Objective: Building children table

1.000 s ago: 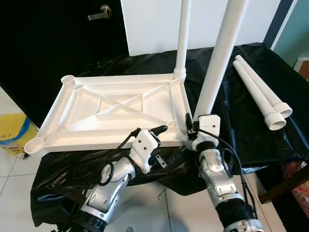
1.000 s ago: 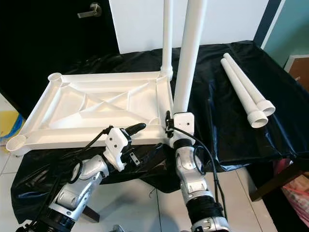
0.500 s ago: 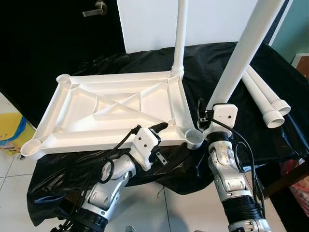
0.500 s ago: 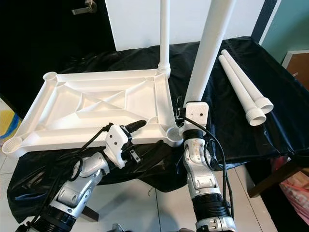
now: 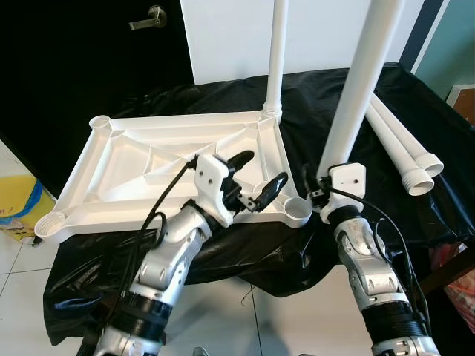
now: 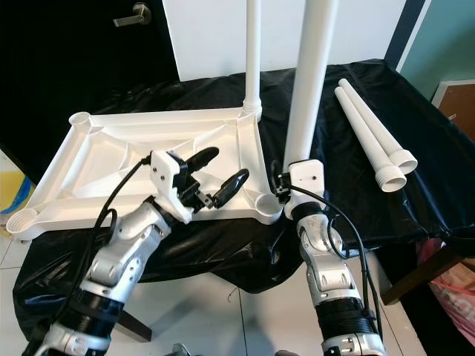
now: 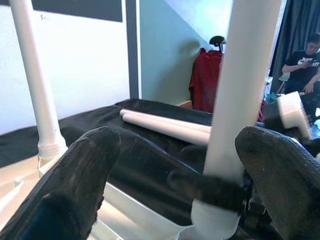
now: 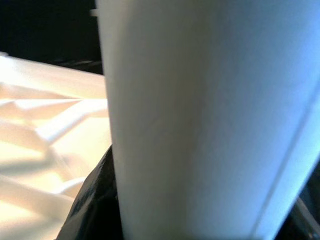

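Note:
An upside-down white table top (image 5: 133,174) lies on a black cloth. One white leg (image 5: 276,59) stands screwed into its far right corner. My right gripper (image 5: 324,187) is shut on a second white leg (image 5: 364,81) and holds it nearly upright. Its lower end sits just right of the open near right corner socket (image 5: 298,211). My left gripper (image 5: 258,175) hovers open over the top's near right part with nothing between its fingers (image 7: 75,185). In the left wrist view the held leg (image 7: 245,75) stands close ahead. Two spare legs (image 5: 407,152) lie on the cloth to the right.
A black door with a handle (image 5: 152,16) and a white panel stand behind the table. A yellow bag (image 5: 18,208) sits on the tiled floor at the left. A seated person (image 7: 300,60) and a red garment (image 7: 205,75) are at the far side of the room.
My left gripper has risen from the table top's front edge to above its near right part. The right gripper has tilted the leg and brought it back to nearly upright.

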Robot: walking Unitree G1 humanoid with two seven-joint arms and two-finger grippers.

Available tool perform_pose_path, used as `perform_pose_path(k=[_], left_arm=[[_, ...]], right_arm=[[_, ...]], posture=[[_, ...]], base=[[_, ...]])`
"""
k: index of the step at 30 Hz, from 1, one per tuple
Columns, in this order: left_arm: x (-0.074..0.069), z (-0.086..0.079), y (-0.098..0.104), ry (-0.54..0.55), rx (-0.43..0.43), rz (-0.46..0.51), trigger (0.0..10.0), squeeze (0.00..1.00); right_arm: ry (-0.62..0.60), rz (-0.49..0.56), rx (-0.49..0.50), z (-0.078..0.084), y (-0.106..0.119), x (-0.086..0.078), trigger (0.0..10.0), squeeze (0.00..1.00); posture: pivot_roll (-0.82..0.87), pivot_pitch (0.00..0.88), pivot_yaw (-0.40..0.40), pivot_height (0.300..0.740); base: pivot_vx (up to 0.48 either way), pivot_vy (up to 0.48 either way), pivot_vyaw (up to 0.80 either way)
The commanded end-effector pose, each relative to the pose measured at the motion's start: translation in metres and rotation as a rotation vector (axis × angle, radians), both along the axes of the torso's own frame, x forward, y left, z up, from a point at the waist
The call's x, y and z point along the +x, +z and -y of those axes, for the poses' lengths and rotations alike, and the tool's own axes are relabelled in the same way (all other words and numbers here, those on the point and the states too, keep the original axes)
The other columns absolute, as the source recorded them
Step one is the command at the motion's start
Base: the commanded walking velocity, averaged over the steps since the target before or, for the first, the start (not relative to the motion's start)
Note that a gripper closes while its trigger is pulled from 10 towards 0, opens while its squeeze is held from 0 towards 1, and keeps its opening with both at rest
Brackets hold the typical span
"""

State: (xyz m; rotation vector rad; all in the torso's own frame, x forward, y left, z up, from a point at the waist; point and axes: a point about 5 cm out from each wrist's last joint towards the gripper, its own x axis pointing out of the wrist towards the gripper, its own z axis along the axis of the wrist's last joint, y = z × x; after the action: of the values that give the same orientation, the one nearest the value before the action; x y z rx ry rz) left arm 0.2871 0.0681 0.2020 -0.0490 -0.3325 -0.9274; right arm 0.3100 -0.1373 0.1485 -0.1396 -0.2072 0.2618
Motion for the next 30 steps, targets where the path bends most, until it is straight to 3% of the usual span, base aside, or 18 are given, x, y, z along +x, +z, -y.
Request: perform_pose_path(k=[1, 5, 11, 14, 16, 20, 23, 30], left_arm=[[-0.008, 0.007, 0.005, -0.158, 0.036, 0.025, 10.0, 0.0], [-0.017, 0.02, 0.017, -0.296, 0.001, 0.002, 10.0, 0.0], [-0.022, 0.028, 0.019, -0.357, 0.02, 0.007, 10.0, 0.0], [-0.026, 0.037, 0.022, -0.436, 0.039, 0.007, 10.0, 0.0], [-0.026, 0.037, 0.022, -0.436, 0.039, 0.007, 10.0, 0.0], [-0.023, 0.043, 0.025, -0.466, 0.083, 0.014, 10.0, 0.0], [-0.023, 0.043, 0.025, -0.466, 0.083, 0.014, 10.0, 0.0], [-0.016, 0.041, 0.031, -0.439, 0.099, 0.029, 10.0, 0.0]], right_arm=[[0.047, -0.023, 0.001, -0.001, 0.001, 0.002, 10.0, 0.0], [0.143, -0.025, -0.068, 0.004, 0.008, 0.005, 10.0, 0.0], [0.195, -0.025, -0.117, 0.007, 0.01, 0.006, 10.0, 0.0], [0.278, -0.035, -0.176, 0.008, 0.011, 0.006, 10.0, 0.0], [0.278, -0.035, -0.176, 0.008, 0.011, 0.006, 10.0, 0.0], [0.441, -0.073, -0.241, 0.003, 0.013, 0.002, 10.0, 0.0], [0.441, -0.073, -0.241, 0.003, 0.013, 0.002, 10.0, 0.0], [0.653, -0.171, -0.268, -0.001, 0.006, -0.012, 10.0, 0.0]], posture=[[-0.1, 0.0, 0.018, 0.74], [-0.1, 0.0, 0.02, 0.74], [-0.1, 0.0, 0.02, 0.74], [-0.1, 0.0, 0.024, 0.74], [-0.1, 0.0, 0.024, 0.74], [-0.1, 0.0, 0.031, 0.74], [-0.1, 0.0, 0.031, 0.74], [-0.1, 0.0, 0.032, 0.74]], base=[[0.0, 0.0, 0.0], [0.0, 0.0, 0.0], [0.0, 0.0, 0.0], [0.0, 0.0, 0.0], [0.0, 0.0, 0.0], [0.0, 0.0, 0.0], [0.0, 0.0, 0.0], [0.0, 0.0, 0.0]])
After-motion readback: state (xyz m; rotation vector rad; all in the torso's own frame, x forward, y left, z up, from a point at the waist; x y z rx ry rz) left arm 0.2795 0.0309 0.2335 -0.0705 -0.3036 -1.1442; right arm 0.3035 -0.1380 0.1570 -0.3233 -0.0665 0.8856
